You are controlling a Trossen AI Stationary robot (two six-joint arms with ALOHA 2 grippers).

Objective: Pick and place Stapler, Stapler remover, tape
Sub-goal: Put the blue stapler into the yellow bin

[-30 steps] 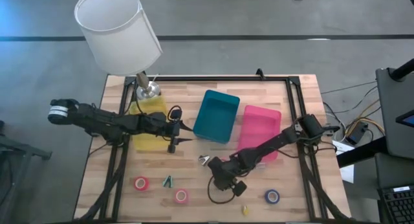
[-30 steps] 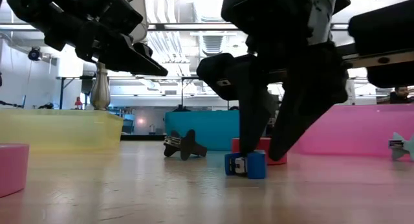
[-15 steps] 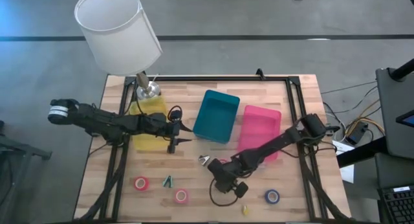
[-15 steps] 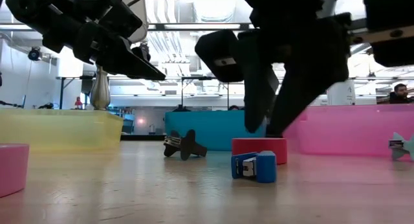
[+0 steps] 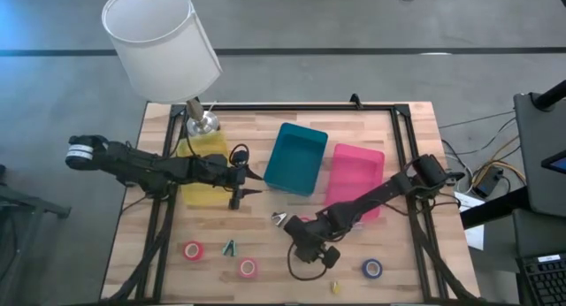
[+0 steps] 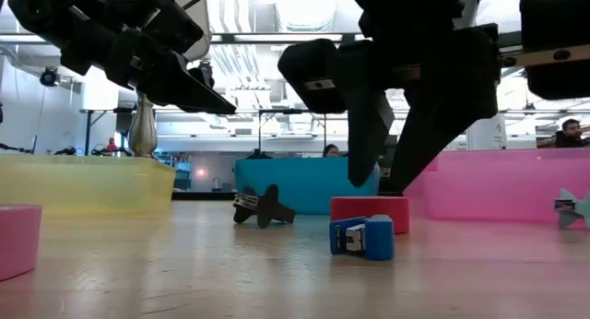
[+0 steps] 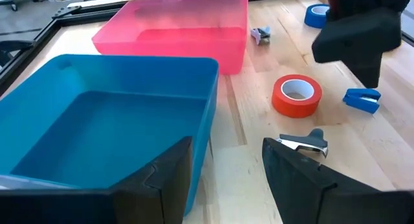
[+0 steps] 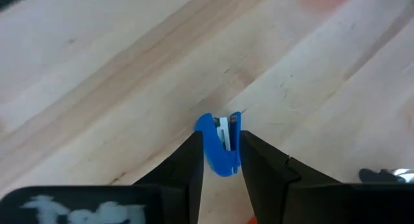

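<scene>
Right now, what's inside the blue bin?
Nothing shows inside the blue bin: the left wrist view shows a bare floor. Its nearest corner is hidden by the left gripper.

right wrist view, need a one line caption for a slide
Right gripper hovers with fingers open on either side of a small blue stapler lying on the wooden table.

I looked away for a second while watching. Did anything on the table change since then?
The right gripper lifted off the small blue stapler, which slid slightly and now lies on the table below the fingers, not held. The left gripper stayed hovering by the teal bin, jaws open. The tape rolls, the red one included, and the black staple remover have not moved.
</scene>
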